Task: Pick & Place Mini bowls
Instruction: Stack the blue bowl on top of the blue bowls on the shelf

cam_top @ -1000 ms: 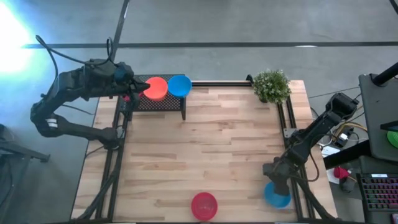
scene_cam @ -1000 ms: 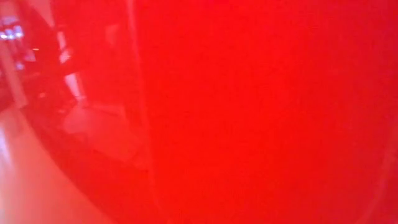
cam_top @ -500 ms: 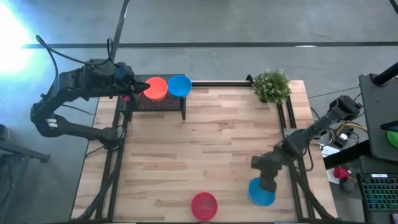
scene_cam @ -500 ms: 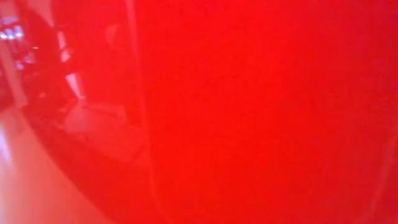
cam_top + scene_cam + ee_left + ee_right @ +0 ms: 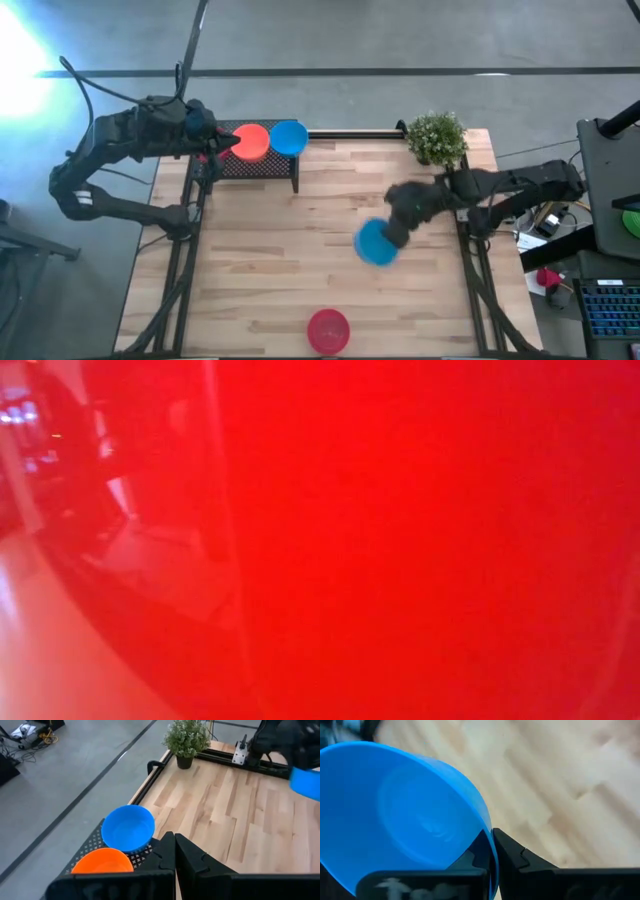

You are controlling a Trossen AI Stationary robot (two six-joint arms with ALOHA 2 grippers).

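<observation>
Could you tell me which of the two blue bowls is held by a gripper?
The blue bowl over mid-table, pinched at its rim by the right gripper; the other blue bowl sits on the black rack.

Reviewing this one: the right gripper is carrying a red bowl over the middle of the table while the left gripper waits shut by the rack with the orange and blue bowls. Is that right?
Not quite: the carried bowl in the right gripper is blue, not red, as the high and right wrist views show. The red bowl sits at the table's near edge. The left gripper does wait shut by the rack holding the orange bowl and blue bowl.

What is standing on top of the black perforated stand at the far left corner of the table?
Three mini bowls stand on the black stand: a pink-red bowl partly hidden under the left gripper, an orange bowl and a blue bowl, side by side. The stand's surface under them is covered, and the orange bowl's inside can be made out.
</observation>
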